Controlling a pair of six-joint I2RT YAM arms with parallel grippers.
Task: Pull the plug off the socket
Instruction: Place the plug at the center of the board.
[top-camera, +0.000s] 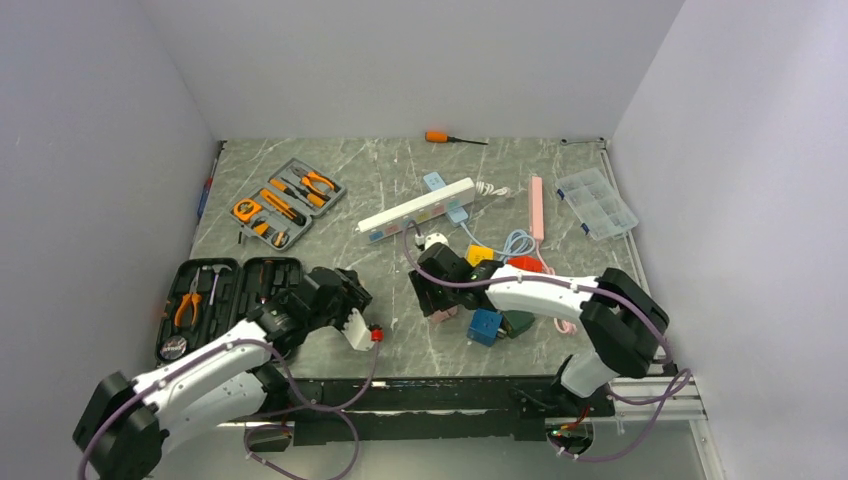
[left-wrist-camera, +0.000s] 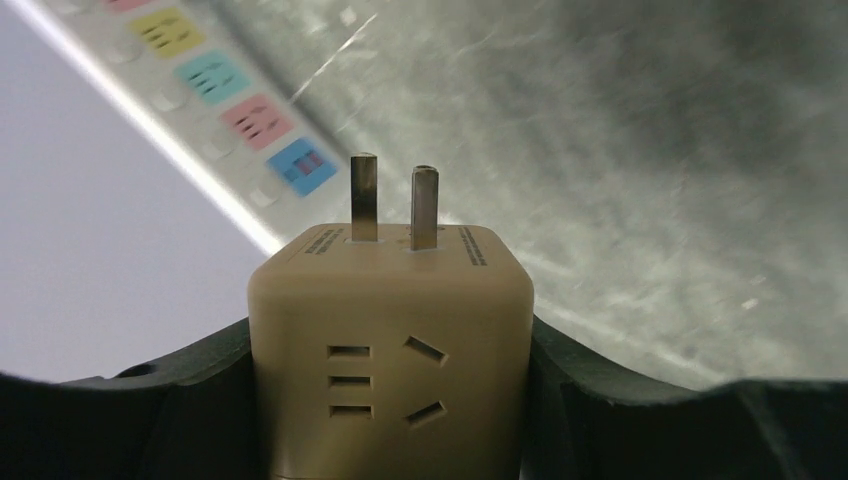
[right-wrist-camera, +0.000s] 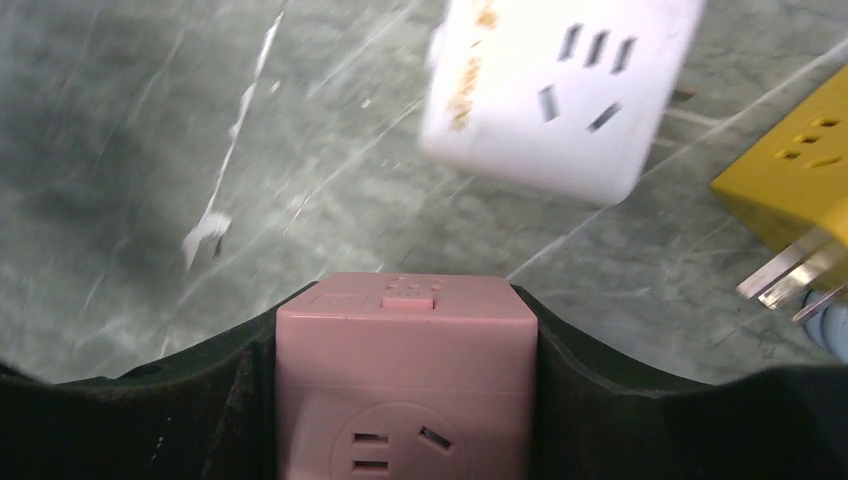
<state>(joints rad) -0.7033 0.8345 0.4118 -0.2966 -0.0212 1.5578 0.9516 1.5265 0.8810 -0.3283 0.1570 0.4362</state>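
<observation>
My left gripper is shut on a cream cube plug, held off the table at the near left. In the left wrist view the plug sits between my fingers with its two metal prongs bare and pointing away. My right gripper is shut on a pink cube socket at the table's middle. In the right wrist view the socket is clamped between my fingers. Plug and socket are well apart.
A white power strip with coloured sockets lies mid-table and also shows in the left wrist view. White, yellow, blue and green cubes lie around the right gripper. Tool cases sit left; a clear organiser sits at the back right.
</observation>
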